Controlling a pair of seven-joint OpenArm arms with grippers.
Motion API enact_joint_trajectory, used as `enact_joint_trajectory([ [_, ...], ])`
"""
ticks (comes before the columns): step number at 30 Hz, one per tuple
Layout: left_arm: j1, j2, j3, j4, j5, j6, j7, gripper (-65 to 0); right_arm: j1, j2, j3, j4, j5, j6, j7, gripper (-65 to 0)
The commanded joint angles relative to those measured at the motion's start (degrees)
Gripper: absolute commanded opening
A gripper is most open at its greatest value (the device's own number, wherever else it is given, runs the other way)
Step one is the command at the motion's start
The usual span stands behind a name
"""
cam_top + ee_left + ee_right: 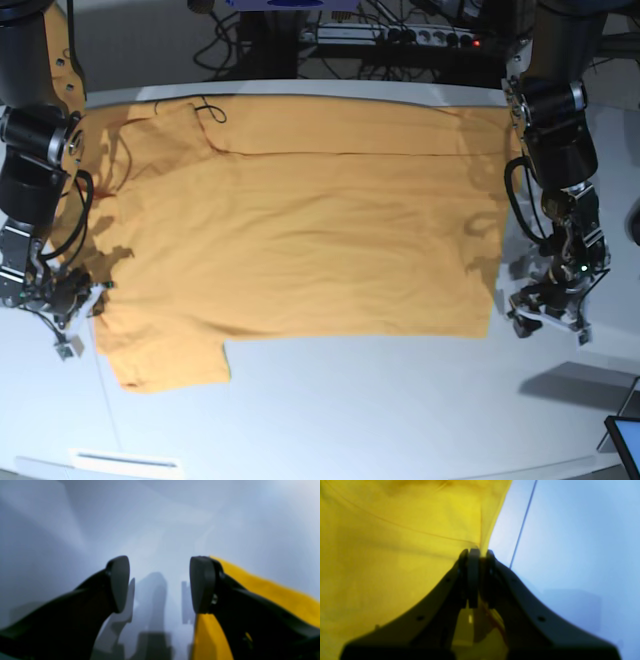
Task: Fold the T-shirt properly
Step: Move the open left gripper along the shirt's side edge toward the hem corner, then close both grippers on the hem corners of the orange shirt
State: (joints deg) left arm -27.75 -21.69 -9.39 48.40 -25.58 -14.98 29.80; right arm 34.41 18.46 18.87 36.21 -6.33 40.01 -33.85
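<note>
Orange-yellow cloth, one T-shirt point(300, 230) spread flat on white worktop point(400, 410), two arms, left gripper point(159, 583) jaws apart and empty beside shirt's edge, right gripper point(477, 555) jaws clamped on shirt fabric, wrist views blurred, far hem partly cut off.

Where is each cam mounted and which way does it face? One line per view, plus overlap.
Left wrist: on the left arm, looking down its open left gripper at the pale table; orange-yellow cloth T-shirt at right.
Right wrist: on the right arm, facing its right gripper, shut on the shirt's edge.
Base: high in front, looking down at the spread shirt; both arms show.
Shared: shirt and table in all three.
</note>
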Motion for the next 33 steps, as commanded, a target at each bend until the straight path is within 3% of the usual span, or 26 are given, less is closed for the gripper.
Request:
enact_joint_trajectory([
  [1,-1.75,-0.68,-0.06,0.87,-0.83,-0.62,-1.45,-27.0,0.53,0.57,-0.10,0.15,-1.72,-0.01,-2.24,-60.9],
  [5,-2.01,-0.24,-0.06,0.17,-1.01,-6.86,-1.19,-27.0,0.53,0.57,-0.10,0.15,-1.72,-0.01,-2.24,-60.9],
  [7,-2.27,-0.15,-0.15,-1.85,-1.19,-8.36,-1.19,-27.0,0.53,0.57,-0.10,0.15,-1.80,-0.01,-2.24,-60.9],
  [14,-5.00,0.55,-0.15,-8.89,-1.19,-8.89,-1.54,-27.0,0.53,0.57,-0.10,0.15,-1.80,-0.01,-2.24,-60.9],
  [27,-4.91,2.04,-0.06,-9.06,-0.92,-8.89,-1.10,-27.0,0.53,0.57,-0.10,0.15,-1.80,-0.01,-2.24,-60.9],
  [33,-4.74,3.80,6.27,-9.15,-1.19,-8.89,-0.22,-27.0,0.53,0.57,-0.10,0.15,-1.80,-0.01,-2.24,-60.9],
])
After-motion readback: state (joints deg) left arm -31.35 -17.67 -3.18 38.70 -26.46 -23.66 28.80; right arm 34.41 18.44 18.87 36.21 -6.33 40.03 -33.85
